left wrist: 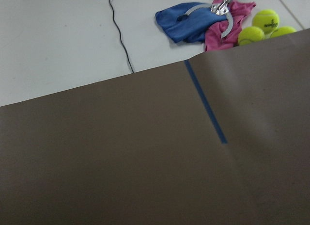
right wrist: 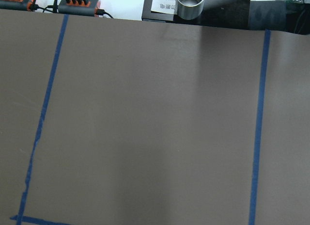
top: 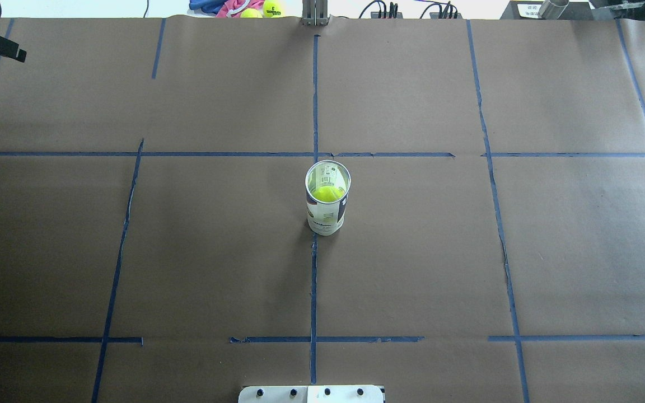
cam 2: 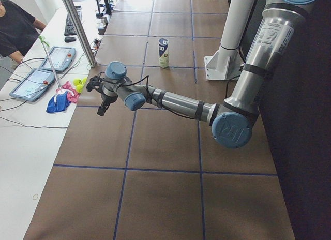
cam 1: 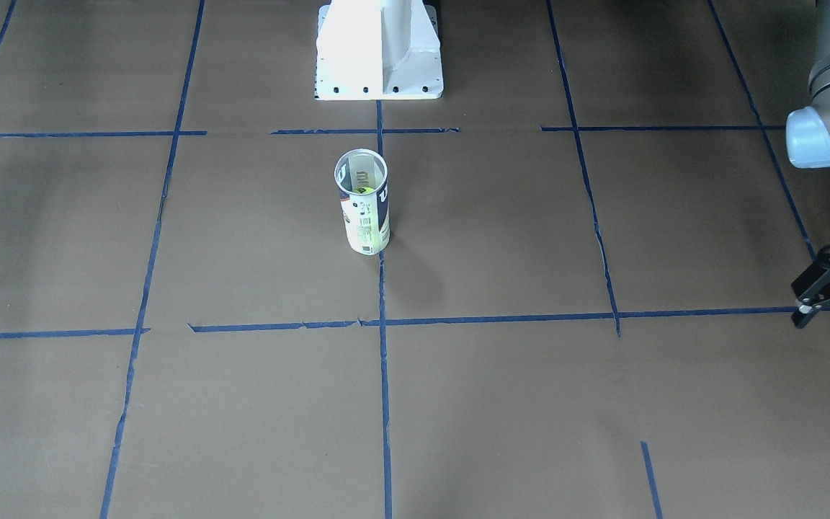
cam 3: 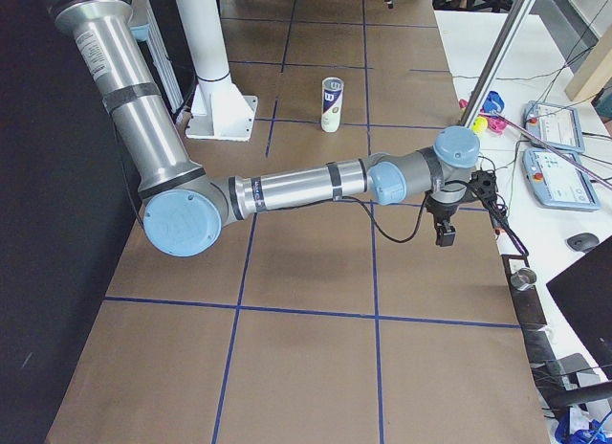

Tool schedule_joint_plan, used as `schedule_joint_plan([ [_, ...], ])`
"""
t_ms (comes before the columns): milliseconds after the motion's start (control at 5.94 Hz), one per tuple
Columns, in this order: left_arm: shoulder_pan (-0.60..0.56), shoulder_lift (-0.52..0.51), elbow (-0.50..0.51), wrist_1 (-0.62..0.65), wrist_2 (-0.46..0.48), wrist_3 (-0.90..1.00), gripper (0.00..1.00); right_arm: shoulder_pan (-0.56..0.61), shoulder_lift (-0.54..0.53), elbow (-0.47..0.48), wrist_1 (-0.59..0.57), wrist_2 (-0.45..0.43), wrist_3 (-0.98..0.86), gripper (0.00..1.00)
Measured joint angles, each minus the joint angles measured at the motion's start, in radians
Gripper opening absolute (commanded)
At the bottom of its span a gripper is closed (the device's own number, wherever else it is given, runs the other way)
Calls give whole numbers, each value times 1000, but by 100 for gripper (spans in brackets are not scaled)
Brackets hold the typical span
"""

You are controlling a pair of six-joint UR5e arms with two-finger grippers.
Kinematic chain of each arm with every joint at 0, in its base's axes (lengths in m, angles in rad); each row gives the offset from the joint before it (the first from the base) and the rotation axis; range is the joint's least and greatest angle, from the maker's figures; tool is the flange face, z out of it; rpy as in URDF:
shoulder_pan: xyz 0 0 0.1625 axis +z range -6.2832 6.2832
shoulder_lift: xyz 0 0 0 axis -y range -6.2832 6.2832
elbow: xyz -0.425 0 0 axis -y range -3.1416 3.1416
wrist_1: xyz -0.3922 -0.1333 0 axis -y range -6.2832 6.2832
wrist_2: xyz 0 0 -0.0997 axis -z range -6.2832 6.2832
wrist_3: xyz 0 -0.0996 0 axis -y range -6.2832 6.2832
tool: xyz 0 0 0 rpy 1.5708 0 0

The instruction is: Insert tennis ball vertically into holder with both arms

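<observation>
Yellow-green felt spotted down the open mouth of the holder [top: 328, 215] — tennis ball [top: 327, 193] sitting inside the tube, clearest in the overhead view. Found holder upright at centre frame, base on a blue tape line [top: 313, 280], below the white pedestal [cam 1: 379, 50] in the front-facing view. Saw neither arm touching it.

Logged left gripper [cam 1: 815, 299] at far right edge of the front-facing view, well apart from the holder and cut off by the frame. Its fingers were spread. Logged right gripper [cam 3: 445, 232] at right-middle of the right side view, hanging over the paper near the table's edge, with only a black sliver of it at upper right corner of the overhead view. Same verdict: spread.

Got mostly brown paper and tape from both wrist views, plus spare balls [left wrist: 264, 26] and a blue-and-pink cloth [left wrist: 193, 19] at upper right of the left one.

Judged insertion done as things lay.

Handling, as judgement only:
- Rated ball light, springy, felt grippy, unlikely to slip. Would pinch across its widest part.
- Rated holder light, thin-walled, smooth — probably quick to tip or dent under a hard squeeze. Would take hold mid-body on the label, gently, across the diameter.
</observation>
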Motion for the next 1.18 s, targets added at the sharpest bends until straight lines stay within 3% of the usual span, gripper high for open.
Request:
schedule_joint_plan([
  [505,-61,103,-6,122,-49,47,100,26,-76,-14,3,7,-118,100],
  [1179,-246,142,-16,437,-231,317,100,31,-218,-6,3,4,-169,100],
])
